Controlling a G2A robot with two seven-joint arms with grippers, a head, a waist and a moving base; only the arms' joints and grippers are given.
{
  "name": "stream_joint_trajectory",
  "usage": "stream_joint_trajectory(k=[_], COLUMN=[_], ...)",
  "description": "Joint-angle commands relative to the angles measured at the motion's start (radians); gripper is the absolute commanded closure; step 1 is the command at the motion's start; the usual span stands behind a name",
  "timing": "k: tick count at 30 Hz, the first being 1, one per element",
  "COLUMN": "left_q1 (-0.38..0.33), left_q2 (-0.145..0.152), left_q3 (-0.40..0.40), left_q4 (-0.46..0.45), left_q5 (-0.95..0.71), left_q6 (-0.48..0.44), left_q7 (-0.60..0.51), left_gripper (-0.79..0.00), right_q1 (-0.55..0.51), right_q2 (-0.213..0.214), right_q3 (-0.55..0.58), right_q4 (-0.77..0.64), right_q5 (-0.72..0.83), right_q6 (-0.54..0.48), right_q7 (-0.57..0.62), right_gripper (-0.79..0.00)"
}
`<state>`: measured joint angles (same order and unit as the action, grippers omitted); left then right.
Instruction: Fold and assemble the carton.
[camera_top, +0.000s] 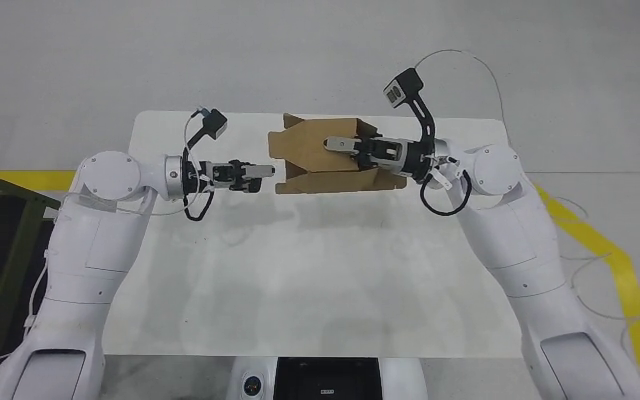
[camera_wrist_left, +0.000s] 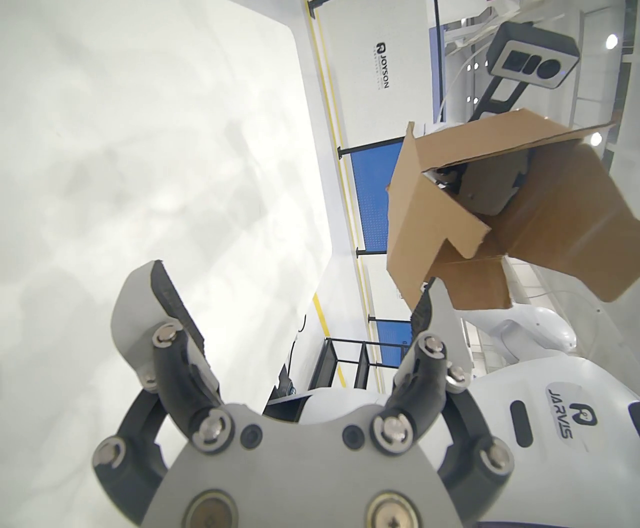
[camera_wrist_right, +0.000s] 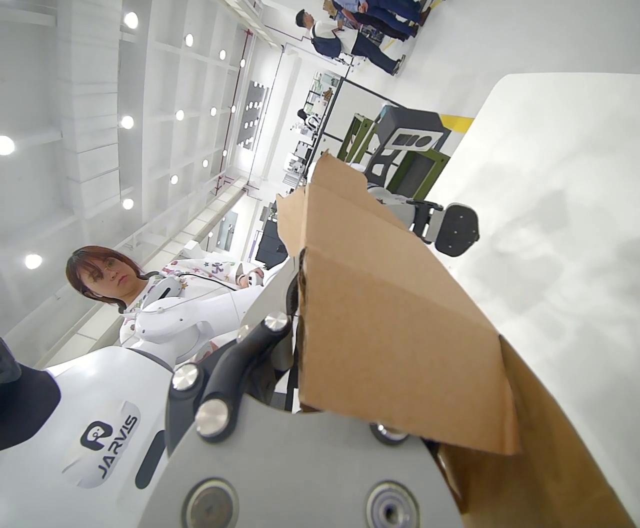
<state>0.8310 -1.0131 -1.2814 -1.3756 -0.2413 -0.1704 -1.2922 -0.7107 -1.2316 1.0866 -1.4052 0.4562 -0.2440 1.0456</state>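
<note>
Above the table's (camera_top: 300, 290) far half, the carton (camera_top: 318, 160) hangs clear of the surface, long axis running left to right, flaps unfolded. Right gripper (camera_top: 338, 146) is clamped on one wall. Left gripper (camera_top: 262, 172), jaws wide, sits just beside the open flapped end, the nearer arm for those flaps.

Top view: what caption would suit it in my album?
Right pincer holds a cardboard box over the white table; the open left pincer hovers beside it.
</note>
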Motion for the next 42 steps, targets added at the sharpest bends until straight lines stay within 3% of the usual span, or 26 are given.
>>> stream_joint_trajectory(k=[1,42], left_q1=[-0.010,-0.130], left_q2=[-0.002,-0.022], left_q3=[0.017,0.130], left_q4=[0.002,0.102], left_q5=[-0.011,-0.122], left_q6=[-0.005,-0.054], left_q7=[-0.009,0.000], left_gripper=[-0.785,-0.785], right_q1=[0.002,0.040], right_q2=[-0.001,-0.030], right_q3=[-0.004,-0.081], right_q4=[-0.002,0.025], right_q5=[0.004,0.058], right_q6=[-0.001,-0.018], right_q7=[-0.002,0.037], right_gripper=[0.000,0.000])
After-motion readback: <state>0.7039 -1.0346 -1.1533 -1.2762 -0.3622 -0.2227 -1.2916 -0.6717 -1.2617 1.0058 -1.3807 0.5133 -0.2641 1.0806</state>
